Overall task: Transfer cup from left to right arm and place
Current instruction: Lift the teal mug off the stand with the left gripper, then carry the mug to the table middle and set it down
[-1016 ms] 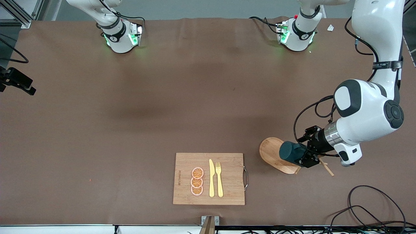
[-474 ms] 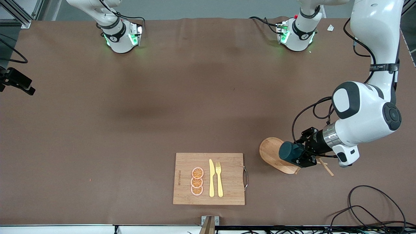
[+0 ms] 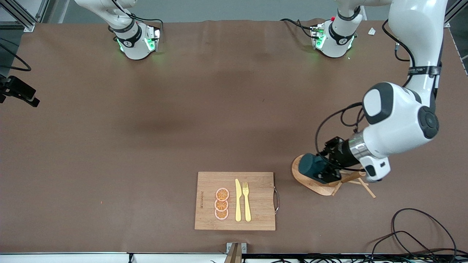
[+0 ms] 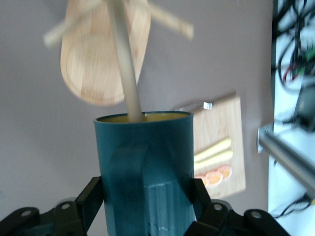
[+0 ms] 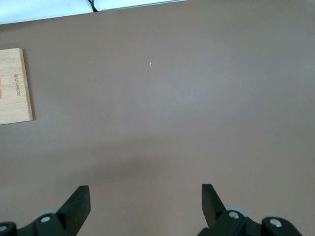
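Note:
My left gripper (image 3: 324, 171) is shut on the dark teal cup (image 3: 308, 166) and holds it on its side, in the air over the oval base of the wooden peg rack (image 3: 317, 188). In the left wrist view the fingers (image 4: 93, 192) clamp the cup (image 4: 142, 167) on both sides. Its handle faces the camera, and a rack peg (image 4: 124, 69) runs to its tan-yellow mouth. My right gripper (image 5: 145, 201) is open and empty over bare table; it shows at the left edge of the front view.
A wooden cutting board (image 3: 257, 204) with a yellow knife (image 3: 238, 201), a fork (image 3: 246, 201) and orange slices (image 3: 221, 204) lies near the front edge. Its corner shows in the right wrist view (image 5: 15, 88). Black cables (image 3: 413, 228) lie at the left arm's end.
My left gripper has carried the cup toward the right arm's end, still over the rack's oval base. The right arm's base has not moved.

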`<state>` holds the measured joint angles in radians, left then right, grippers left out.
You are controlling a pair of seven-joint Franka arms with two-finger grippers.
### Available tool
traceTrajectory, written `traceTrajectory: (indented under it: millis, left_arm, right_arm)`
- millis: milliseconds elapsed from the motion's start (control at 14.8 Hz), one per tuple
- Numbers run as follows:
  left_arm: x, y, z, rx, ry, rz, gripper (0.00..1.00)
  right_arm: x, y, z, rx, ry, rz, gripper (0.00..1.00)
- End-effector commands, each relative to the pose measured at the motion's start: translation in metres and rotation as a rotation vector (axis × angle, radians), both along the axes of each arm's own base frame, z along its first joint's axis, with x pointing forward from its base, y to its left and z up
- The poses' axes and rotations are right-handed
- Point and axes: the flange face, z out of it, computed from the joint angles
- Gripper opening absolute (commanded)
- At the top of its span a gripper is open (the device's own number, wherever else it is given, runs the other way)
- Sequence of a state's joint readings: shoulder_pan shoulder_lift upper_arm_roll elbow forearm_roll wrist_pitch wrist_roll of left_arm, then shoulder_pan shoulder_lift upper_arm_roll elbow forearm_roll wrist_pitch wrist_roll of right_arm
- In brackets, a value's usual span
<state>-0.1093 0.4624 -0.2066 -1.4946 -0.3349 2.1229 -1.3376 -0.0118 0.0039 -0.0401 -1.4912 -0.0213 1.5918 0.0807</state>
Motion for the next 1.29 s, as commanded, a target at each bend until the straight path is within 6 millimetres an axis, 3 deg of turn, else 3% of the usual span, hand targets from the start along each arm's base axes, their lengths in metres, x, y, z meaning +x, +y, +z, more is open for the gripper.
traceTrajectory:
  millis: [0, 271, 610, 880, 1219]
  left_arm:
    - [-0.025, -0.047, 0.024, 0.051, -0.01, -0.054, 0.52]
    - [-0.072, -0.153, 0.029, 0.169, -0.069, -0.173, 0.52]
    - [-0.13, -0.271, -0.004, 0.372, -0.257, -0.398, 0.52]
    - [-0.178, -0.345, -0.064, 0.569, -0.525, -0.612, 0.52]
    - [-0.244, -0.406, -0.138, 0.734, -0.803, -0.793, 0.52]
  right_arm:
    - [-0.001, -0.002, 0.001, -0.012, 0.003, -0.017, 1.0]
    - [-0.001, -0.002, 0.001, -0.012, 0.003, -0.019, 1.0]
    - [-0.001, -0.002, 0.001, -0.011, 0.003, -0.019, 1.0]
    - [-0.001, -0.002, 0.001, -0.011, 0.003, -0.019, 1.0]
    - [-0.001, -0.002, 0.001, -0.011, 0.003, -0.019, 1.0]
